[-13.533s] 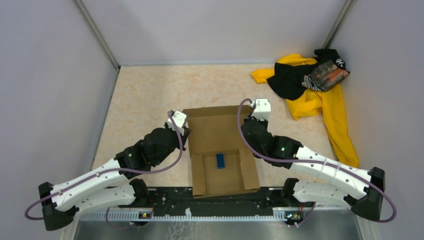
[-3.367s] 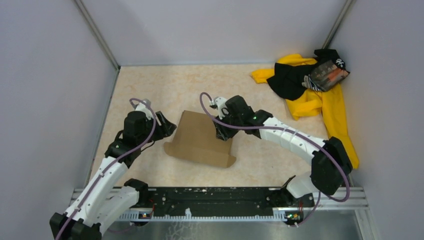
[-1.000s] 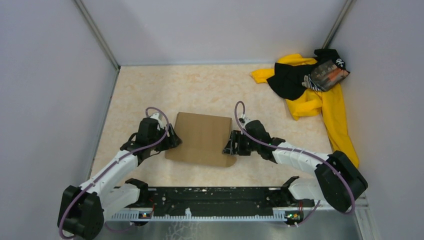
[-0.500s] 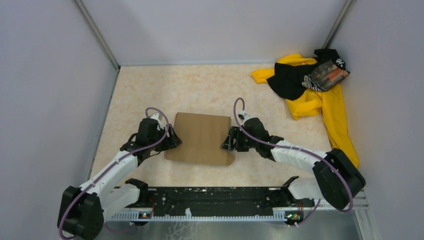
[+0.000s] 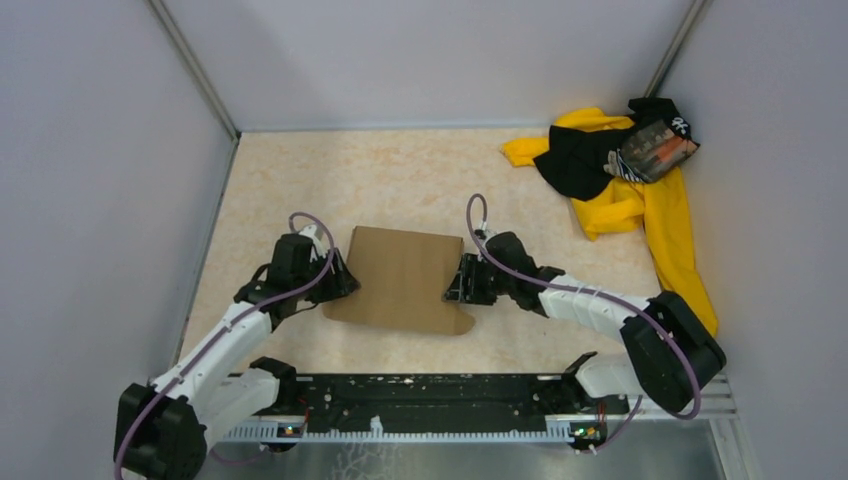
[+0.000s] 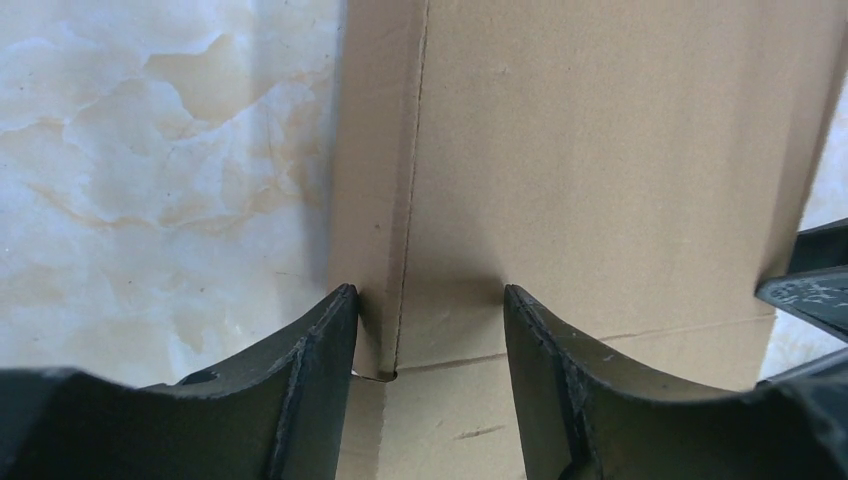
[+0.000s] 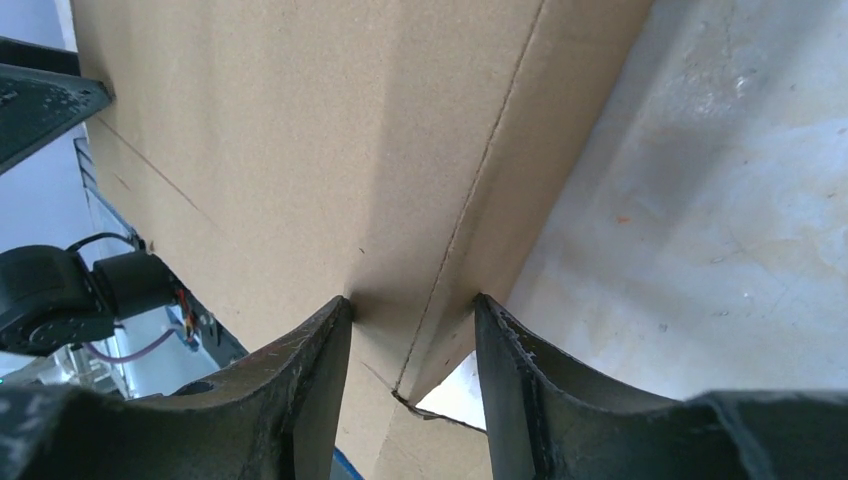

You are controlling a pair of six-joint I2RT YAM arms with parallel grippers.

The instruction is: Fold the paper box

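Note:
The paper box (image 5: 400, 278) is plain brown cardboard lying low and closed on the marbled table, its top panel facing up. My left gripper (image 5: 343, 281) is at its left edge. In the left wrist view the fingers straddle the creased corner, one fingertip (image 6: 340, 300) against the side wall and the other on the top panel (image 6: 600, 150). My right gripper (image 5: 457, 282) is at the opposite edge. In the right wrist view both of its fingertips (image 7: 340, 310) press the folded ridge of the box (image 7: 250, 150). Whatever is inside the box is hidden.
A yellow-and-black cloth pile (image 5: 620, 190) lies at the back right by the wall. Grey walls (image 5: 110, 200) close in the left, right and back. The black base rail (image 5: 420, 410) runs along the near edge. My right gripper's dark finger (image 6: 815, 285) shows across the box in the left wrist view.
My right gripper has narrowed onto the box's side edge over the last second. The box's near left corner has shifted slightly left.

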